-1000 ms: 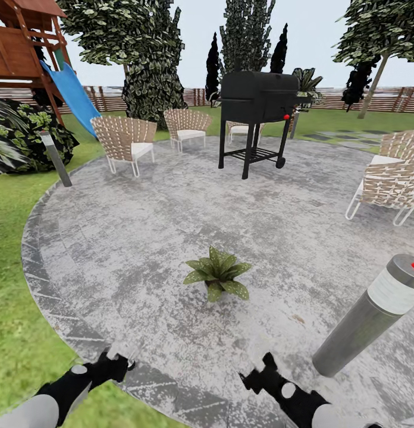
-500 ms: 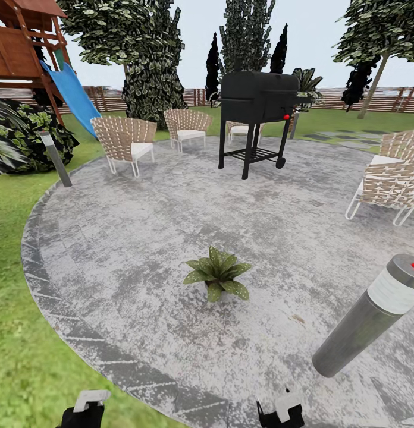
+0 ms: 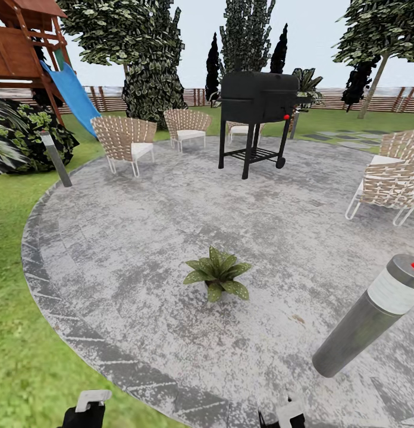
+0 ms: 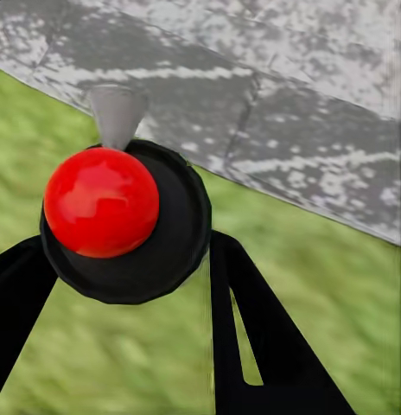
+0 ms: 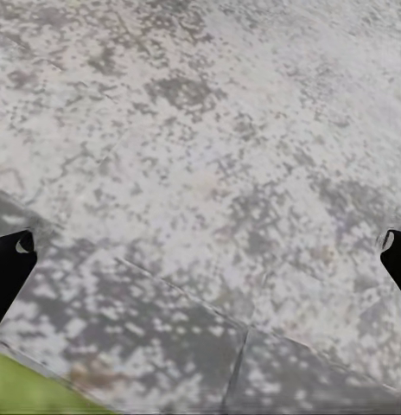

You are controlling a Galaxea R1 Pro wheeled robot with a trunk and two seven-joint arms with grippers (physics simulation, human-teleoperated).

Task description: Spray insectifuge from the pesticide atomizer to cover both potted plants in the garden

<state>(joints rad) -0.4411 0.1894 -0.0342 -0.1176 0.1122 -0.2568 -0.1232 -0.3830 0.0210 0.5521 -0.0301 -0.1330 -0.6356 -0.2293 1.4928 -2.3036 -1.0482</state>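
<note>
Gripping atomizer (image 4: 123, 220), left pincer (image 4: 123, 285).

One potted plant (image 3: 218, 275); four wicker chairs (image 3: 124, 140); one grill (image 3: 258, 113); three bollards (image 3: 371, 315)

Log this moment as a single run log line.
left gripper: shut on atomizer | right gripper: open | potted plant: on patio, ahead
</note>
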